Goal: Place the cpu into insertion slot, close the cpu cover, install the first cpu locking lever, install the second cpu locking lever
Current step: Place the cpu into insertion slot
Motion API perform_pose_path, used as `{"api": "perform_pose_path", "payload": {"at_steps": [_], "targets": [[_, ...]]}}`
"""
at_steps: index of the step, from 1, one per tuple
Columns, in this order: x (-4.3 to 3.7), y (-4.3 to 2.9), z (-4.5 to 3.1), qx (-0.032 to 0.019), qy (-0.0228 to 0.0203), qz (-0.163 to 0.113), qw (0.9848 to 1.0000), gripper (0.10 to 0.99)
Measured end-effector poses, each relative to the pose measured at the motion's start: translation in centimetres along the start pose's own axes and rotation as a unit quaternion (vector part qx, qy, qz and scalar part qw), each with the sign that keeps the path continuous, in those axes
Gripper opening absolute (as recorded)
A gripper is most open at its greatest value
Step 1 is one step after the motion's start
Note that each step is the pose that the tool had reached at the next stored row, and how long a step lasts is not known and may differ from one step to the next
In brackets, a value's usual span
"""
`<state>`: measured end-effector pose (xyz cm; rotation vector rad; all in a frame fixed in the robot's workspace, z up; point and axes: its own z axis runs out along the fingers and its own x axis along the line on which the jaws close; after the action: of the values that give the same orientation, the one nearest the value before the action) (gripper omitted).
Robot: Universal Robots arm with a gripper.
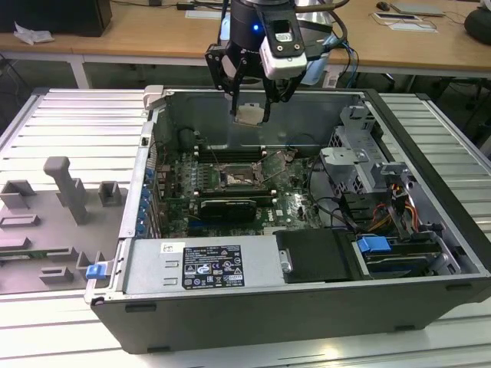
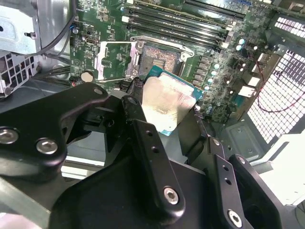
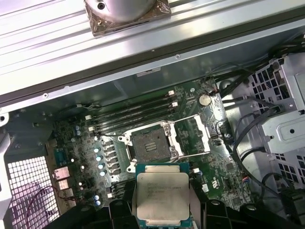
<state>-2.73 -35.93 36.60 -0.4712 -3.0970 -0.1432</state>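
My gripper [image 1: 251,111] hangs above the open computer case, shut on the cpu [image 1: 250,115], a flat square chip with a pale metal top. In both wrist views the cpu [image 2: 167,102] [image 3: 162,193] sits clamped by its edges between the two black fingers [image 2: 143,133]. The insertion slot [image 1: 244,178] [image 3: 151,143] [image 2: 159,56] lies bare on the green board well below the chip. The cpu cover [image 3: 193,136] [image 2: 114,59] stands swung open beside the slot, its square window showing.
Long black memory slots [image 1: 234,152] run behind the socket and a black graphics card [image 1: 227,208] lies in front of it. A drive cage [image 1: 360,161] with cables fills the exterior view's right. The power supply [image 1: 199,264] sits at the front. Grey fixtures [image 1: 69,188] stand outside the case.
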Motion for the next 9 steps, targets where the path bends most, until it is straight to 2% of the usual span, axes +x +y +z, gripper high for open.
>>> {"api": "perform_pose_path", "payload": {"at_steps": [9], "targets": [[0.00, 0.00, 0.00, -0.0003, -0.0016, 0.017, 0.9998, 0.533]]}}
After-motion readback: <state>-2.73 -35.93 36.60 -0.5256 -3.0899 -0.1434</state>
